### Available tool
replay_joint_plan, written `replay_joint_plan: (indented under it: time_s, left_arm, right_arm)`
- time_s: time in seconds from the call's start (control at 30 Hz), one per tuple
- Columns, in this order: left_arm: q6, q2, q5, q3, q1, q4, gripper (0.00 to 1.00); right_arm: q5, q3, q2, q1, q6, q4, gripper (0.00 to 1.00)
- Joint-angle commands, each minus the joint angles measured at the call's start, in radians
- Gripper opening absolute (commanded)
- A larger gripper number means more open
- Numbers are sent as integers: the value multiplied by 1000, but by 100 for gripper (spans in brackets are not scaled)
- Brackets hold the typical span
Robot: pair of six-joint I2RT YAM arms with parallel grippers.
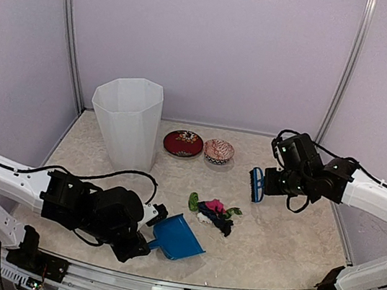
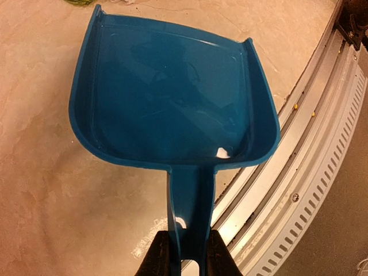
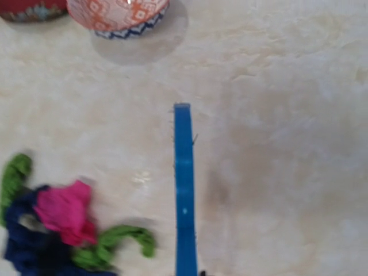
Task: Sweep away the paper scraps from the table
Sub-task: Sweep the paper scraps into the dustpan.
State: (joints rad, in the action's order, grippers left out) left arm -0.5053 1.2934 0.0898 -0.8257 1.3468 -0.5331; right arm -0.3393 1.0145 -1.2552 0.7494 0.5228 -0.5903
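Observation:
The paper scraps (image 1: 214,212) lie in one small pile of green, pink, navy, black and white wads in the middle of the table (image 1: 273,244). My left gripper (image 1: 150,220) is shut on the handle of the blue dustpan (image 1: 178,237), which is held a little above the table left of the pile with its mouth toward it. In the left wrist view the fingers (image 2: 156,256) clamp the handle and the dustpan (image 2: 172,98) is empty. My right gripper (image 1: 269,182) holds the blue brush (image 1: 256,184) right of the pile. The right wrist view shows the brush (image 3: 183,190) edge-on beside the scraps (image 3: 63,221).
A tall white bin (image 1: 128,121) stands at the back left. A red bowl (image 1: 183,143) and a patterned bowl (image 1: 219,151) sit behind the pile; the patterned bowl also shows in the right wrist view (image 3: 118,14). The metal frame (image 2: 310,172) runs right beside the dustpan.

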Motion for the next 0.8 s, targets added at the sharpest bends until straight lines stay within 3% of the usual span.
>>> replay_joint_plan:
  time_s: [0.0, 0.4, 0.77]
  left_arm:
    - [-35, 51, -67, 2, -19, 60, 0]
    - [-91, 121, -168, 10, -116, 137, 0]
    - [-135, 274, -206, -39, -137, 202, 0]
  right_arm:
    - [-43, 28, -38, -8, -172, -34, 0]
    - [-62, 93, -218, 53, -440, -61, 0]
    - [-126, 195, -338, 185, -404, -195, 0]
